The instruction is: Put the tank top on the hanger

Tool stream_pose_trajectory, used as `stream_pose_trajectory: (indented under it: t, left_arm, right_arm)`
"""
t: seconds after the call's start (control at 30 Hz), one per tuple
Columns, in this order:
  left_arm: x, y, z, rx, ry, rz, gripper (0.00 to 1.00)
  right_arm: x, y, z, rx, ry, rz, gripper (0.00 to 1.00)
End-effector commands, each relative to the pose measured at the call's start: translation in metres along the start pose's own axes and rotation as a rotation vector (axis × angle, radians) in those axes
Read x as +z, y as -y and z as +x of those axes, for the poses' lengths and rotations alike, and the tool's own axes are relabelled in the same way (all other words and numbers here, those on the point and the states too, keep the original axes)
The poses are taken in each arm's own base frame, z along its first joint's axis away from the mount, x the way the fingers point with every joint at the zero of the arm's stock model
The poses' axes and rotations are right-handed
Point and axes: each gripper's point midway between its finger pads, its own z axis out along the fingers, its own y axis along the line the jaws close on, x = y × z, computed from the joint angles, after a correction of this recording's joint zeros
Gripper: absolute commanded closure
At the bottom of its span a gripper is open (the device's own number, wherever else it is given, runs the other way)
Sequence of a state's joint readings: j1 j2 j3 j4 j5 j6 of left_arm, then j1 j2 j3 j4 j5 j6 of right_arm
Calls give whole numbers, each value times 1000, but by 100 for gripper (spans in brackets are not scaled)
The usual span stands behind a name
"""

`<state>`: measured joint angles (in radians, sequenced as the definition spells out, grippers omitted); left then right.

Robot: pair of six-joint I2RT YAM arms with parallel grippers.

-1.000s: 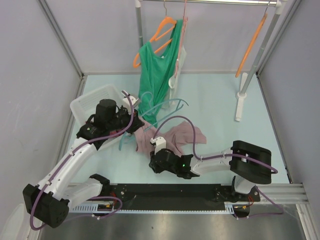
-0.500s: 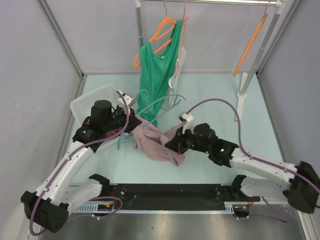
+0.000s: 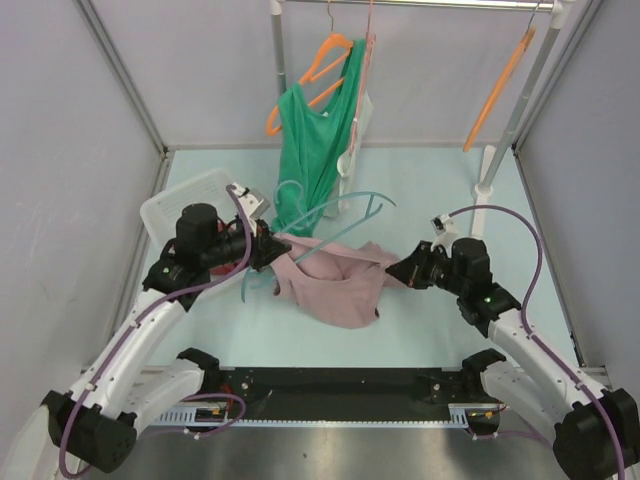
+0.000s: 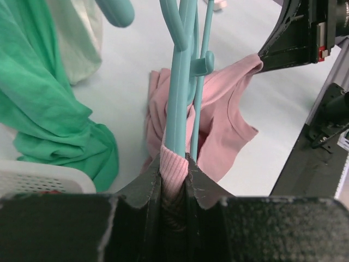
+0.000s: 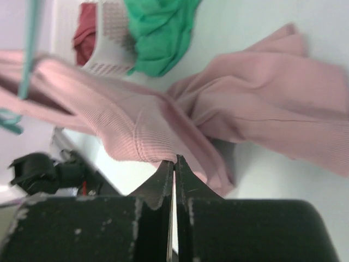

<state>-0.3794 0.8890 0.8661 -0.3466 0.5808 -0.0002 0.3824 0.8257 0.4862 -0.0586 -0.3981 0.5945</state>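
Observation:
The dusty pink tank top (image 3: 340, 288) hangs stretched between my two grippers, its lower part sagging onto the table. My left gripper (image 3: 268, 246) is shut on a fold of the tank top (image 4: 223, 120) together with the teal hanger (image 4: 182, 82). The hanger (image 3: 335, 212) sticks out to the right above the table, and part of the top is draped over it. My right gripper (image 3: 400, 270) is shut on the tank top's hem (image 5: 147, 136) and holds it out to the right. The hanger shows blurred at the left of the right wrist view (image 5: 27, 54).
A white basket (image 3: 185, 205) with a dark red cloth (image 5: 87, 33) stands by the left arm. A green tank top (image 3: 315, 140) hangs on an orange hanger from the back rack. Another orange hanger (image 3: 500, 90) and the rack's white foot (image 3: 482, 200) are at the right.
My right gripper has moved from the near middle to the right with the tank top's edge, pulling the crumpled top out wide. The left gripper has stayed about in place, holding the hanger.

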Motion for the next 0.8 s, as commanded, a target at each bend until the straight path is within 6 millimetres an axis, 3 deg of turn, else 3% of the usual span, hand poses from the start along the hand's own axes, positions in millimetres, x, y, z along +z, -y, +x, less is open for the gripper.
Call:
stream_pose_trajectory:
  t: [0.0, 0.1, 0.13, 0.2, 0.4, 0.6, 0.77]
  left_arm:
    - [16, -1, 0, -71, 2, 51, 100]
    - [19, -2, 3, -81, -18, 51, 100]
    - [17, -1, 2, -74, -14, 57, 100]
    - [11, 5, -3, -44, 14, 73, 100]
    - [6, 23, -6, -1, 38, 168, 100]
    - [0, 37, -9, 31, 52, 238, 100]
    - [-3, 43, -11, 51, 64, 261, 100]
  right_arm:
    - [1, -41, 9, -40, -44, -218, 100]
    - [0, -37, 28, -17, -68, -233, 100]
    - [0, -26, 33, 7, -62, -217, 100]
    - [-3, -18, 30, 59, -46, -207, 100]
    - [-14, 7, -16, 131, 79, -182, 100]
    - [-31, 17, -77, 197, 184, -230, 100]
    - [-36, 26, -108, 225, 198, -243, 100]
